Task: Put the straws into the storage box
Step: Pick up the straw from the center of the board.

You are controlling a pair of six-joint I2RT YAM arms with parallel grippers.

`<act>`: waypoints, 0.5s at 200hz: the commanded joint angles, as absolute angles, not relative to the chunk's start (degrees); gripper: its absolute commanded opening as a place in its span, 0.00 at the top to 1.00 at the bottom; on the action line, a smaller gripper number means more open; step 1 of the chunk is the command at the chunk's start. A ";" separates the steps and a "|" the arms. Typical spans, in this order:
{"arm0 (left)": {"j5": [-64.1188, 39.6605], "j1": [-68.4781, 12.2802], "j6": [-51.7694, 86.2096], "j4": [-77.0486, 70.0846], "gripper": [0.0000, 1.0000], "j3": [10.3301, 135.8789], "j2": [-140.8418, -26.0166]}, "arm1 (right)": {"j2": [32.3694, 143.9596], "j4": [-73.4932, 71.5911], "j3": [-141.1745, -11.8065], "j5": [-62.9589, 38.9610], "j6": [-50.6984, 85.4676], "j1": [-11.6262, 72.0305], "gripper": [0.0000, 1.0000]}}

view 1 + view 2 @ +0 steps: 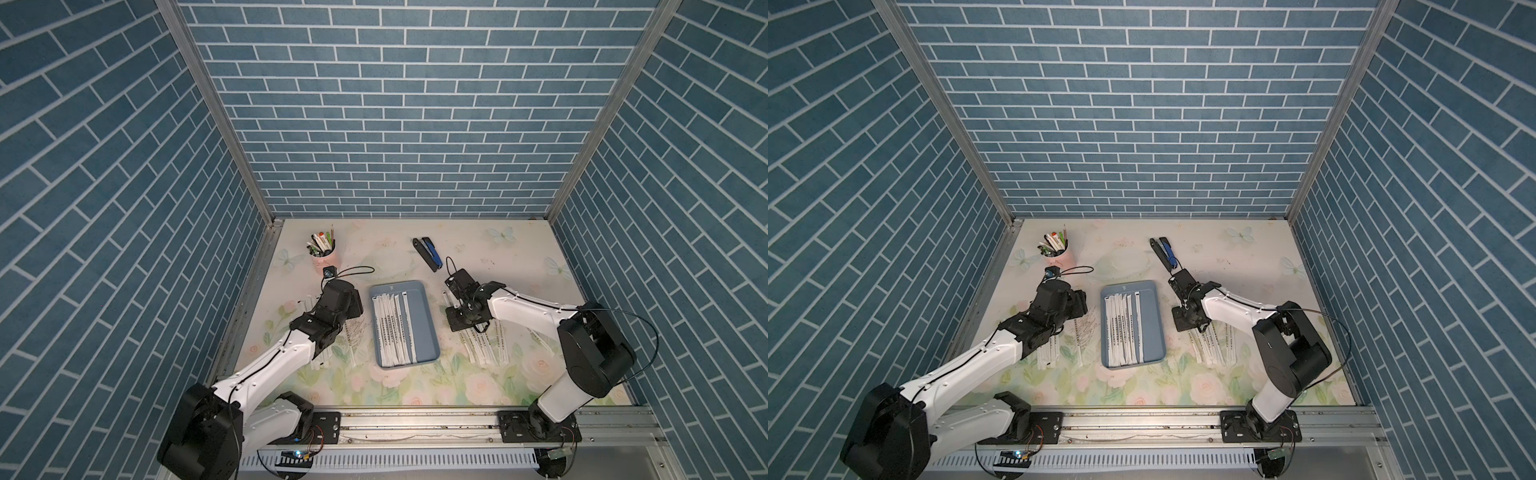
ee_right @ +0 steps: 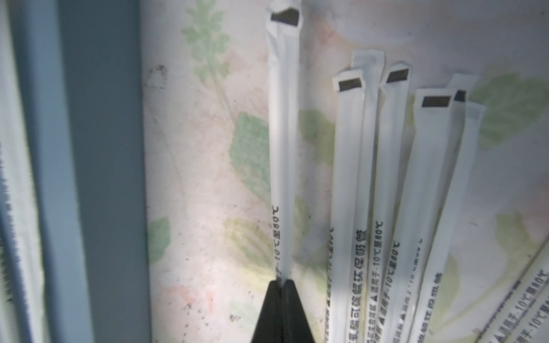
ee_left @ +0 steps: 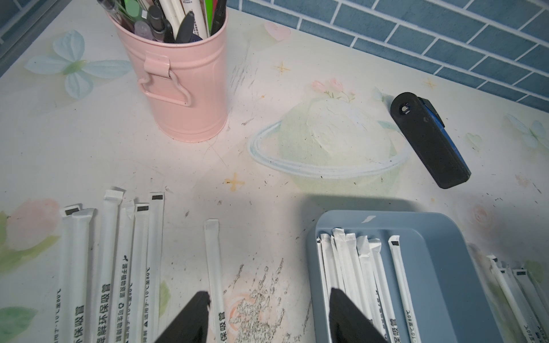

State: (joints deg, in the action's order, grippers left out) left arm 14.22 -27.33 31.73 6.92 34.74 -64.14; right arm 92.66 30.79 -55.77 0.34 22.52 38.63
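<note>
Storage box [image 1: 420, 324] right half bare; straws [image 1: 388, 328] fill left half; stapler [image 1: 428, 253] beyond far rim
</note>
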 commanded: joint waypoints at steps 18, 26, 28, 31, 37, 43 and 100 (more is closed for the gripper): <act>14.46 -26.93 32.43 6.59 0.33 33.80 -63.91 | 89.71 30.27 -58.14 -3.35 27.35 38.98 0.97; 14.33 -26.90 32.86 6.67 0.33 33.86 -64.11 | 89.27 29.85 -58.74 -3.73 28.87 39.42 0.97; 14.33 -26.90 33.00 6.72 0.33 33.84 -64.15 | 89.16 29.70 -58.94 -3.81 29.26 39.61 0.97; 14.17 -26.89 33.29 6.76 0.33 33.89 -64.25 | 89.00 29.37 -59.23 -3.93 30.01 40.03 0.97; 13.94 -26.92 33.84 6.84 0.33 33.84 -64.43 | 88.81 28.66 -60.00 -3.95 31.69 41.05 0.98; 13.72 -26.90 34.50 6.94 0.34 33.79 -64.67 | 88.86 27.89 -60.96 -3.61 33.58 42.31 0.98; 9.39 -26.81 40.49 3.78 0.43 29.46 -63.52 | 98.33 19.11 -69.17 7.07 46.84 54.49 1.00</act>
